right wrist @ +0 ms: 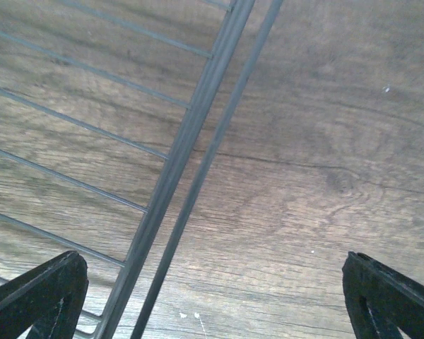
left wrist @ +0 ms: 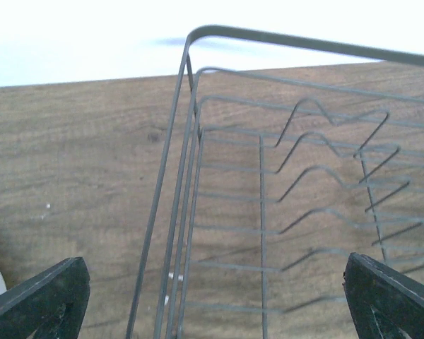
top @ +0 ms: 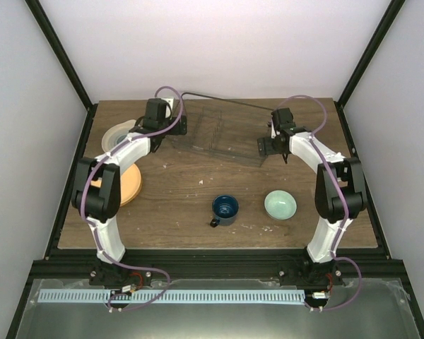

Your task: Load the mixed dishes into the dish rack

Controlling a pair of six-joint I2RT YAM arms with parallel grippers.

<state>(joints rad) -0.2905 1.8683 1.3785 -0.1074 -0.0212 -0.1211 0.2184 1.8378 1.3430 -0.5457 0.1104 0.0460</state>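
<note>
Dish rack: stands on the far half of the table, its long axis running left–right, with nothing in it.
Left gripper: fingers spread wide and holding nothing; in the left wrist view the rack's left end rim runs between them.
Right gripper: also spread wide and holding nothing; the rack's right edge wires cross between its fingers, nearer the left one in that view.
Contact: whether either gripper touches the wire cannot be told.
Dark blue mug: upright on the near half of the table, between the two arms, well apart from the rack.
Mint-green bowl: just to the right of the mug, close to the right arm.
Orange plate: flat at the near left, partly under the left arm.
Cream plate: far left, beside the left gripper and partly hidden by that arm.
Governing relation: every dish lies outside the rack — plates on the left arm's side, bowl on the right arm's, mug between them; each gripper would likely have to come away from the rack to collect one.
</note>
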